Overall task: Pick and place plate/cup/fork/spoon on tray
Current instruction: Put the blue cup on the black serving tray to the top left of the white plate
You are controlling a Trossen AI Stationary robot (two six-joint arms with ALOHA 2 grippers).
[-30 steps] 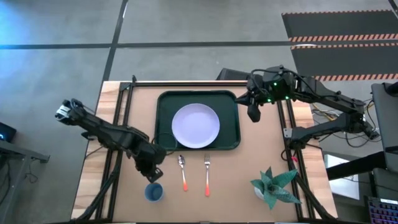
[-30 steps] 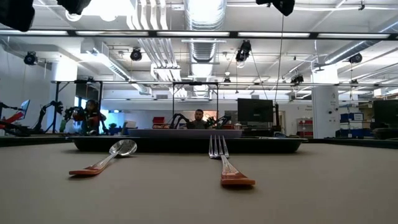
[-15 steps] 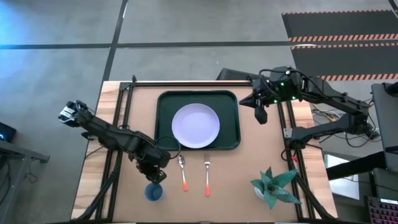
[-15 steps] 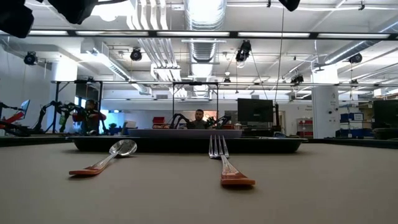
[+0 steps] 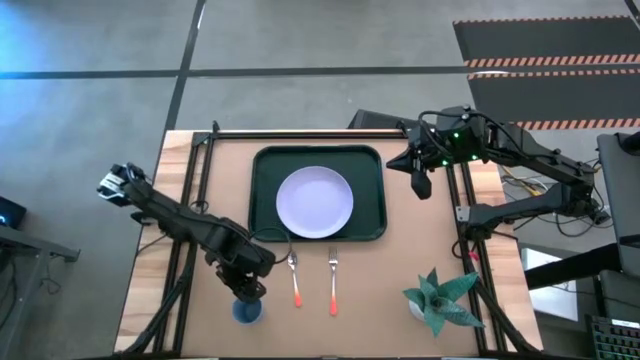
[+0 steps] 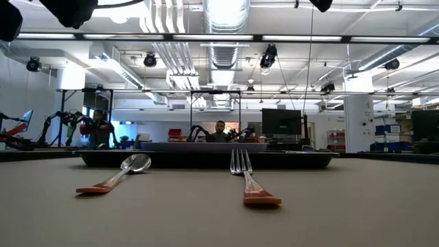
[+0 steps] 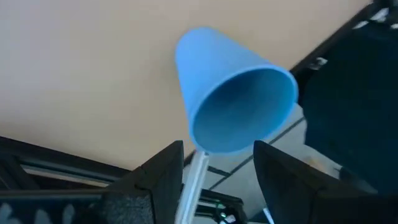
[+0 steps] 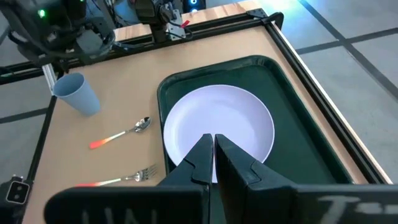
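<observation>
Seen from above, a wooden table holds a dark green tray (image 5: 262, 200) toward its far side, and the pale plate (image 5: 314, 201) already lies inside it, so by the look of things one of the four items is placed. The other three are not yet on the tray: the spoon (image 5: 293, 274) and the fork (image 5: 333, 272) lie side by side on the bare table just in front of the tray, handles pointing away from it, and the blue cup (image 5: 248, 310) stands upright near the table's front edge, left of the spoon. The left gripper (image 5: 246, 290) hangs right over the cup; its wrist camera shows the cup (image 7: 231, 101) just ahead of two spread fingers (image 7: 158, 180), partly open with nothing between them, so the cup looks like the item now being reached for, with the spoon and fork to follow. The right gripper (image 5: 421, 186) waits beside the tray's right edge, above the table; its wrist camera shows its fingers (image 8: 200, 158) pressed together and empty. A potted green plant (image 5: 438, 296) sits at the table's front right. People show small in the room behind the table in the low view. No brand, label or readable writing shows on any item
</observation>
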